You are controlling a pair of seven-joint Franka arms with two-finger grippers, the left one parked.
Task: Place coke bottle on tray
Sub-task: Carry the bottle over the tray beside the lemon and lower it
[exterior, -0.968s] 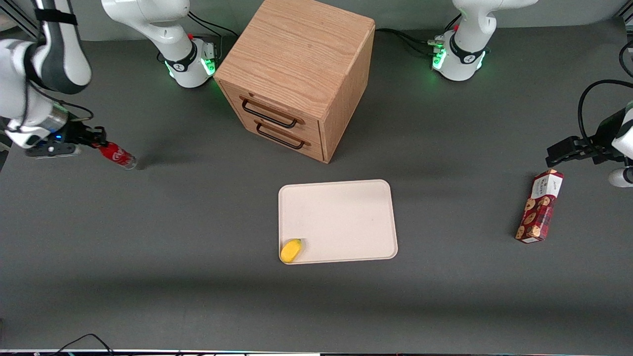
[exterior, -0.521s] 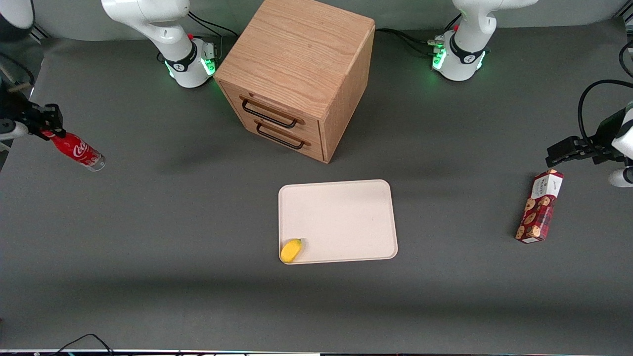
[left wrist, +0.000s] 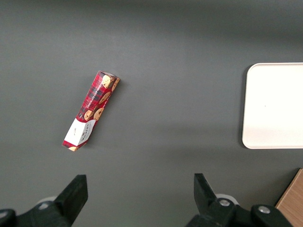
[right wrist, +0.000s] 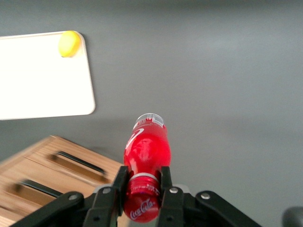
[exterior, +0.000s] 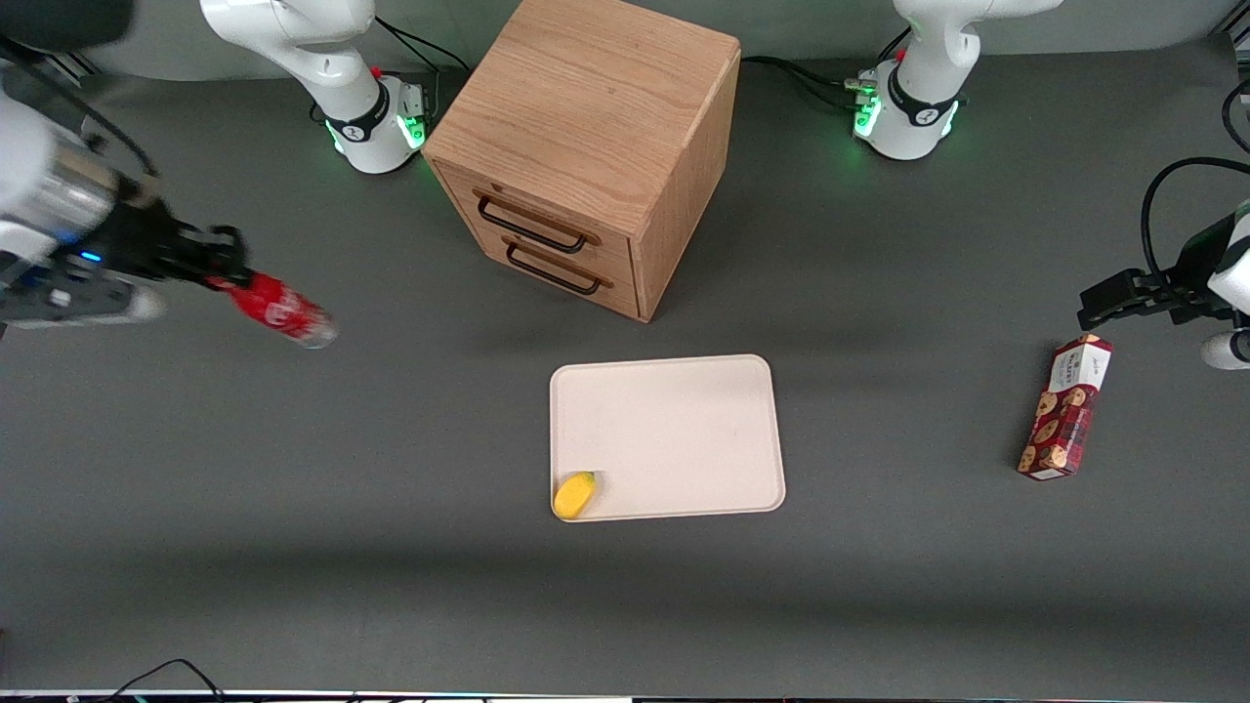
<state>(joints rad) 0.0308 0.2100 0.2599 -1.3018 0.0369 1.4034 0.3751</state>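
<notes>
Gripper (exterior: pixel 217 264) of the working right arm is aloft at the working arm's end of the table, its two fingers (right wrist: pixel 164 182) pinched on the neck of the coke bottle (exterior: pixel 280 309) just under the red cap. The bottle hangs nearly upright, clear base pointing down toward 4 o'clock from the fingers in the front view, well apart from the tray (exterior: pixel 684 420). Judgement: a neck hold keeps the body free of the fingers, so the base can meet the tray first; the nearly upright hang suits a set-down on its base.

The tray lies flat, nearer the front camera than the wooden drawer cabinet (exterior: pixel 586 146). A small yellow fruit-like object (exterior: pixel 574 493) occupies the tray's 7 o'clock corner, leaving most of the surface bare for placement. A cookie box (exterior: pixel 1066 408) lies toward the parked arm's end, clear of the route.

Limits of view: the arm above the gripper is cut off by the frame edge; the bottle is motion-blurred in the front view, so its logo is unreadable there; height above the table cannot be judged. The yellow object's identity is uncertain.
</notes>
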